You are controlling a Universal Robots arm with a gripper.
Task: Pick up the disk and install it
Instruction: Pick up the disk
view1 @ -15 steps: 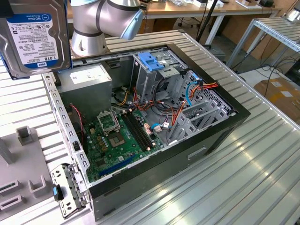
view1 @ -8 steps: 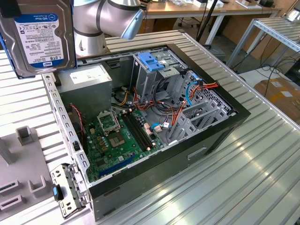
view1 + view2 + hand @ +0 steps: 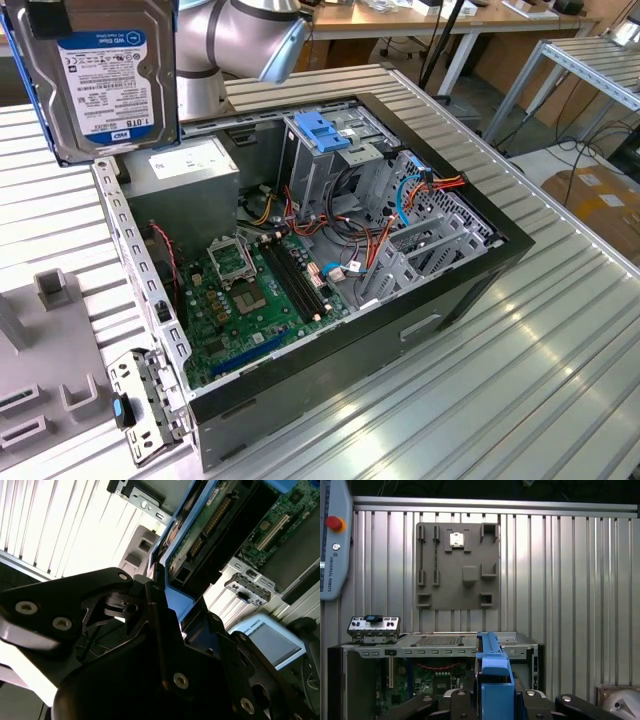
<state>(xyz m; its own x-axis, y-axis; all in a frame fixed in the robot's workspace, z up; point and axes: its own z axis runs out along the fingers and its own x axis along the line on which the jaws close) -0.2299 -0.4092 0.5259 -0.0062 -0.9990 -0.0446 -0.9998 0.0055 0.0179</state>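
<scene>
End effector (image 3: 495, 702) grips flat grey-metal blue-railed disk (image 3: 100, 80), long axis near upright; blue-topped metal cage (image 3: 335, 160) at upper centre in exterior view.

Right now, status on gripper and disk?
Gripper shut on the disk. Disk held up clear of the open case, not yet installed. Cables lie beside the drive cage.
</scene>
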